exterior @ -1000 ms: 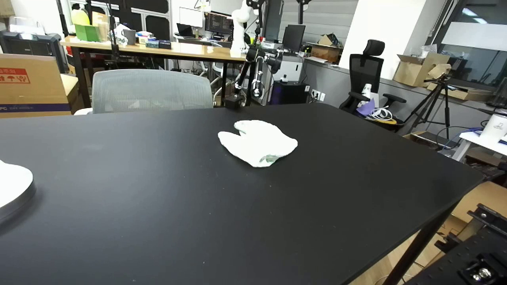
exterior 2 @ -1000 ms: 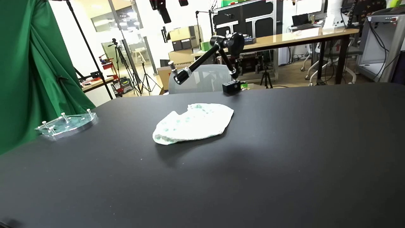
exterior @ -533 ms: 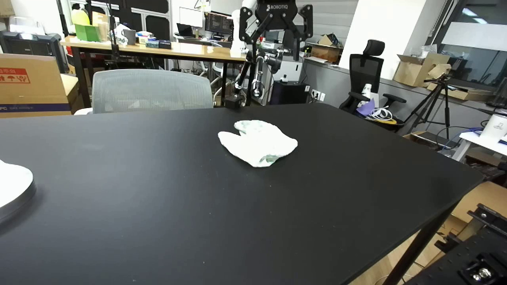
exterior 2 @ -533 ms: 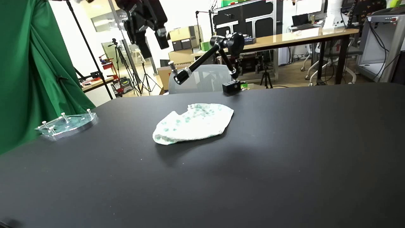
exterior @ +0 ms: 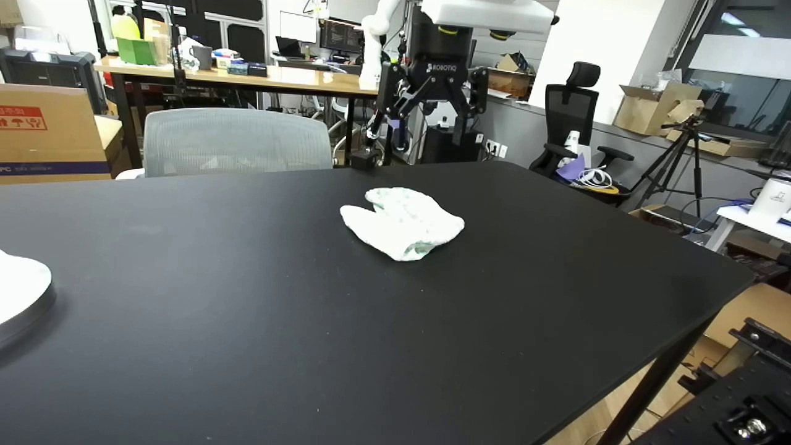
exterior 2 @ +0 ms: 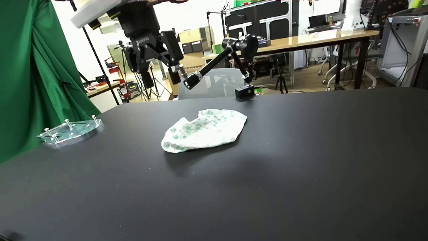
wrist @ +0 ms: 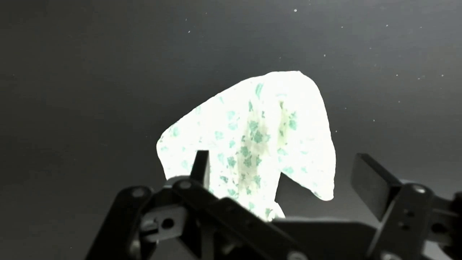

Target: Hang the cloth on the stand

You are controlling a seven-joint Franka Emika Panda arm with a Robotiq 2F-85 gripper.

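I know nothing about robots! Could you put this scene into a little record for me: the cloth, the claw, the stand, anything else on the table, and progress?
Cloth: white with green marks, lying loosely folded on the black table
Claw: open, holding nothing, above the table
Stand: probably the jointed black arm at the table's far edge
Also on table: clear board with upright bolts
Progress: cloth not yet picked up or hung
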